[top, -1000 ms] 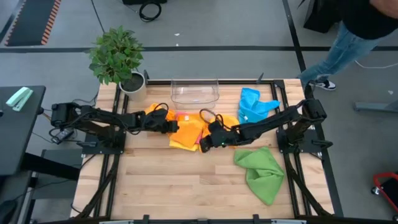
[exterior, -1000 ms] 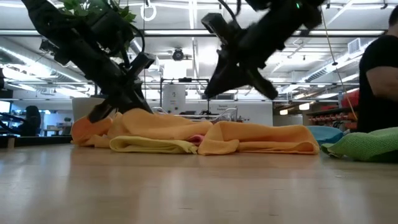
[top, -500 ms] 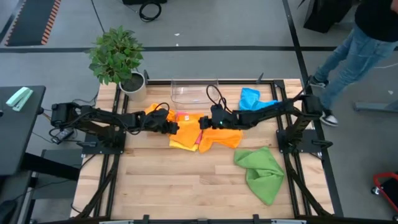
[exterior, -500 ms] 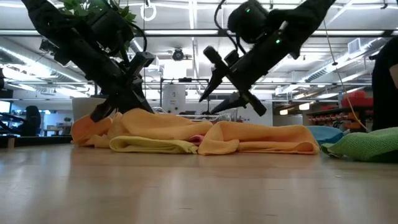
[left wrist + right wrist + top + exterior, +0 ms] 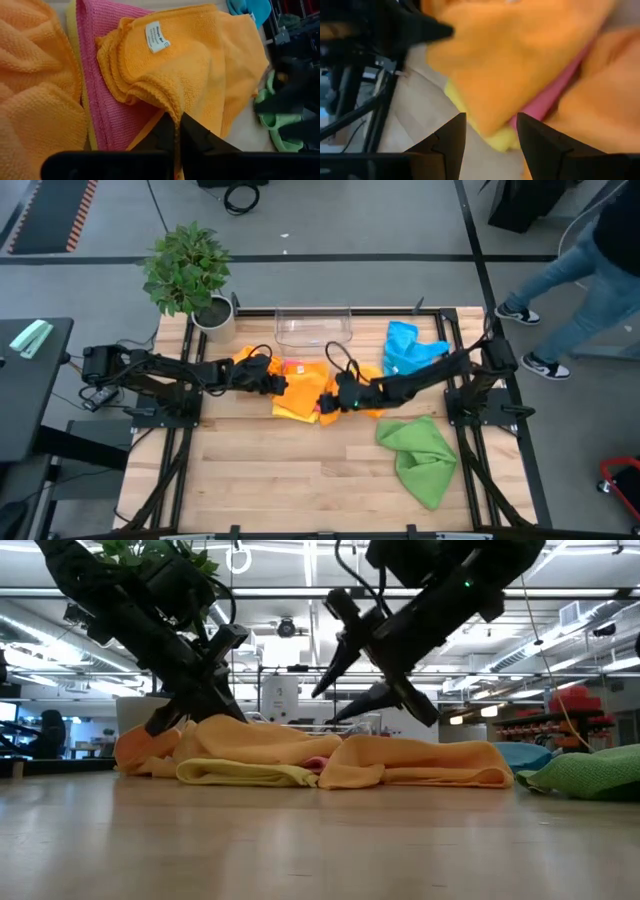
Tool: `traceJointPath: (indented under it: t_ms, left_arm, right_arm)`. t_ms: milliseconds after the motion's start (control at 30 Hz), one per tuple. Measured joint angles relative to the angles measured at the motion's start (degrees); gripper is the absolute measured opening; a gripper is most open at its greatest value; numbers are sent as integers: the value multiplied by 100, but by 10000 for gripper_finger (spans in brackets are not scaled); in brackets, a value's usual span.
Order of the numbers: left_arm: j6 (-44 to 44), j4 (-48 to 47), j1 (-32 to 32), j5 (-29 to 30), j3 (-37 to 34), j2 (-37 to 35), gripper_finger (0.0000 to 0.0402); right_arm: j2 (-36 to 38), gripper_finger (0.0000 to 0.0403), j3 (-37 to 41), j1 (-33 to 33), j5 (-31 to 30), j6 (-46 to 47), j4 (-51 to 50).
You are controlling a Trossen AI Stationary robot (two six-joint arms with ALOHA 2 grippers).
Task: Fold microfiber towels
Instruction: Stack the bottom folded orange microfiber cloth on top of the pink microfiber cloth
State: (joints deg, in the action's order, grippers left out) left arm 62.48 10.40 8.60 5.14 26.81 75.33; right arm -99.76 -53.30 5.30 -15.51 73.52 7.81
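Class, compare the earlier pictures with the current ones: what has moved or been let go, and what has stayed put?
The right gripper opened above the towel pile, swung toward the clear bin, then came back over the orange towel with jaws spread. The left gripper stays pinched on an orange towel's edge. The green towel and blue towel lie unchanged.

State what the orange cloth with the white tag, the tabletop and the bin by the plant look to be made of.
Orange cloth with the white tag: soft knitted microfiber, matte; a fine looped pile and stitched hem show.
Pale slatted tabletop: wood, likely butcher block with a smooth finish; parallel strips and grain show.
Clear rectangular bin: probably hard, glossy plastic; the table shows through it.
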Motion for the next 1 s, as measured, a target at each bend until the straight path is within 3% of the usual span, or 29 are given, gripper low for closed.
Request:
traceJointPath:
  t_ms: [200,367,567,700,833,1000]
  left_arm:
    - [-15,-5,2,18,0,0,24]
    - [-17,-16,24,19,0,2,36]
    - [-39,-58,13,16,2,2,11]
    - [-70,-113,13,-25,2,2,25]
    - [-148,-214,13,-30,7,3,44]
    - [-168,-191,23,-41,4,3,25]
  right_arm:
    - [-724,184,-28,138,49,516,837]
    - [-1302,184,-571,171,208,529,864]
    - [-1643,184,-1267,158,194,446,9]
    - [-1688,176,-1462,160,159,430,-247]
    - [-1581,122,-1467,159,113,242,-594]
    - [-1441,17,-1473,160,8,-223,-726]
